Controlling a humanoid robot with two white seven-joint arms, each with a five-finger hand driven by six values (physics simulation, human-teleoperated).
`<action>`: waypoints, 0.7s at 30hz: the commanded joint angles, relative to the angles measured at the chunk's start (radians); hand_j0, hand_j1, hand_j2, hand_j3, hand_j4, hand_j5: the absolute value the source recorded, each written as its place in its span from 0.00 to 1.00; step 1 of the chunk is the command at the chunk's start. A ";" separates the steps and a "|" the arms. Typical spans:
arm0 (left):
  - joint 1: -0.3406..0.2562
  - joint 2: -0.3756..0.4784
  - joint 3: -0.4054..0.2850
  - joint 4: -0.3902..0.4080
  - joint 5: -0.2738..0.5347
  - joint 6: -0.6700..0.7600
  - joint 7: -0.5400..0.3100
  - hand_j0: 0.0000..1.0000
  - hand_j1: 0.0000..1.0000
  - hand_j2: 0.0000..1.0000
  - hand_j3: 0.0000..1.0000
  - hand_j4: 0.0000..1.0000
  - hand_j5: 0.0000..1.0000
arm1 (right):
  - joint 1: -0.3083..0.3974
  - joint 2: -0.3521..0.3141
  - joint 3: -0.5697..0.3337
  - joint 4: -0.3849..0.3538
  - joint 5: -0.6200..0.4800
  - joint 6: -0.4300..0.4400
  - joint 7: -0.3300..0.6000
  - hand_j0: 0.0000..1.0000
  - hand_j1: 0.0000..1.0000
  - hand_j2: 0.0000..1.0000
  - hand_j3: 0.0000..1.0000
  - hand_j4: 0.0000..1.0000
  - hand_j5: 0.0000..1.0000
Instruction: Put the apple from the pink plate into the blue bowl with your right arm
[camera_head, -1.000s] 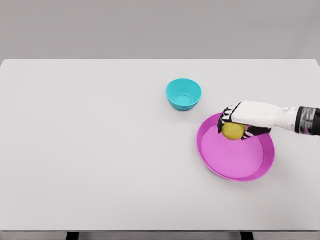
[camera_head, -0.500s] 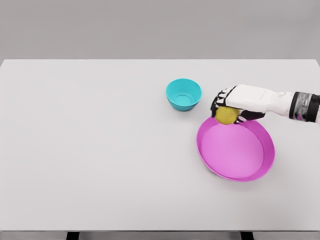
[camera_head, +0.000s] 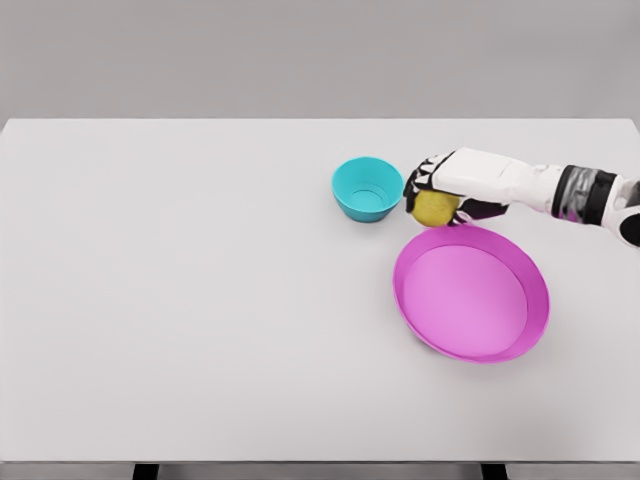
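**Apple held in the air between plate and bowl**

Nearest you, toward the front right part of the flat white table (camera_head: 200, 330), sits the round pink plastic plate (camera_head: 471, 292) with its raised rim. You can see nothing lying in it. It stands well in from the table's front edge and nearer the right edge than the left.

Just beyond the plate's far rim you find the right hand (camera_head: 447, 187), white with dark joints, on a white arm that comes in from the table's right edge. Its fingers (camera_head: 421, 180) are curled down over the small round yellow-green apple (camera_head: 434, 207), gripping it from above. The apple shows below the palm, close above the plate's far rim and just to the right of the bowl; you cannot tell whether it touches either.

Next to the hand, a little toward the table's middle, stands the small round turquoise-blue bowl (camera_head: 367, 188), upright, open side up. It is near the plate yet apart from it.
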 joint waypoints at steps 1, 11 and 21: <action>0.000 0.000 0.000 0.000 0.000 -0.001 0.000 1.00 1.00 1.00 1.00 1.00 1.00 | 0.000 0.016 -0.006 0.002 0.002 0.006 0.000 0.54 0.54 0.54 0.54 0.54 0.54; 0.000 0.000 0.000 0.000 0.000 0.000 0.000 1.00 1.00 1.00 1.00 1.00 1.00 | -0.037 0.080 -0.008 0.058 0.039 0.042 0.000 0.54 0.54 0.54 0.54 0.54 0.54; 0.000 0.000 0.000 0.000 0.001 0.000 0.000 1.00 1.00 1.00 1.00 1.00 1.00 | -0.080 0.137 -0.006 0.119 0.060 0.043 0.000 0.54 0.54 0.54 0.54 0.54 0.54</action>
